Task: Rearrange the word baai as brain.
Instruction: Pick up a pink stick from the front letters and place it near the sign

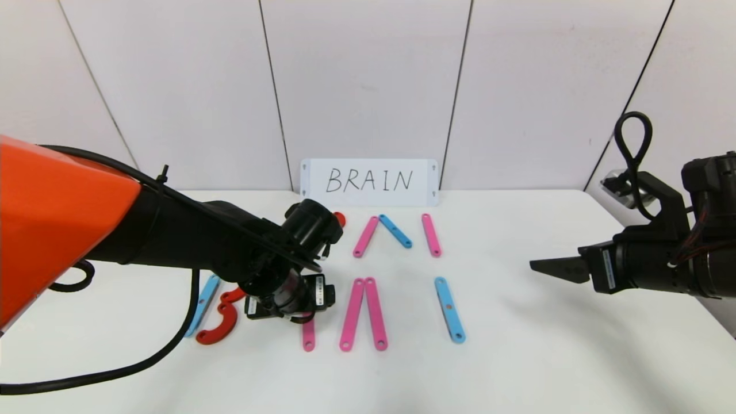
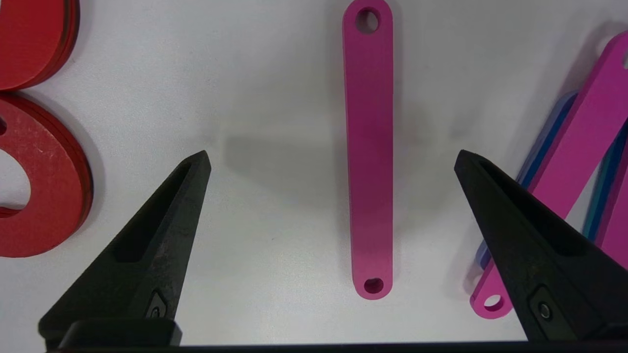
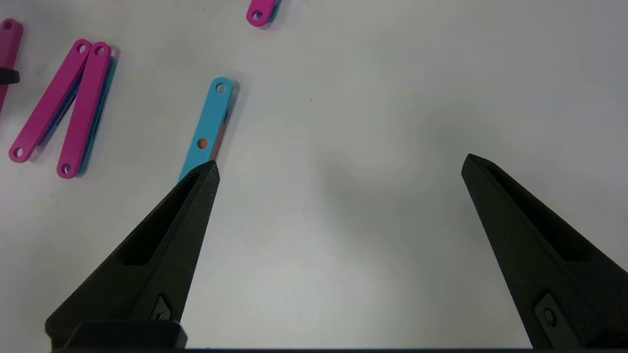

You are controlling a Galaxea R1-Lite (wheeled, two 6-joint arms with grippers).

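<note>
Looking down from the head view, you see the left gripper (image 1: 287, 302) low over the white table (image 1: 546, 356) left of centre, its body covering most of a pink bar (image 1: 309, 339) whose lower end pokes out beneath it. Left of it lie the red curved pieces (image 1: 221, 322) and a blue bar (image 1: 202, 305). Right of it sits a pair of pink bars (image 1: 363, 313) meeting at the top, then a lone blue bar (image 1: 449, 309). Higher in the frame a pink bar (image 1: 365, 236) and a blue bar (image 1: 395, 230) lean together, with another pink bar (image 1: 430, 234) beside them, all below the white card (image 1: 369, 182) reading BRAIN. The right gripper (image 1: 555, 269) hangs at the right edge, well apart from the pieces. Turning to the left wrist view, you find the left gripper (image 2: 332, 162) spread wide, the pink bar (image 2: 369, 147) lying between its fingertips untouched, red curves (image 2: 44, 181) at far left. In the right wrist view, the right gripper (image 3: 341, 169) is likewise spread wide over bare table, holding nothing, the blue bar (image 3: 208, 127) just past one fingertip.
</note>
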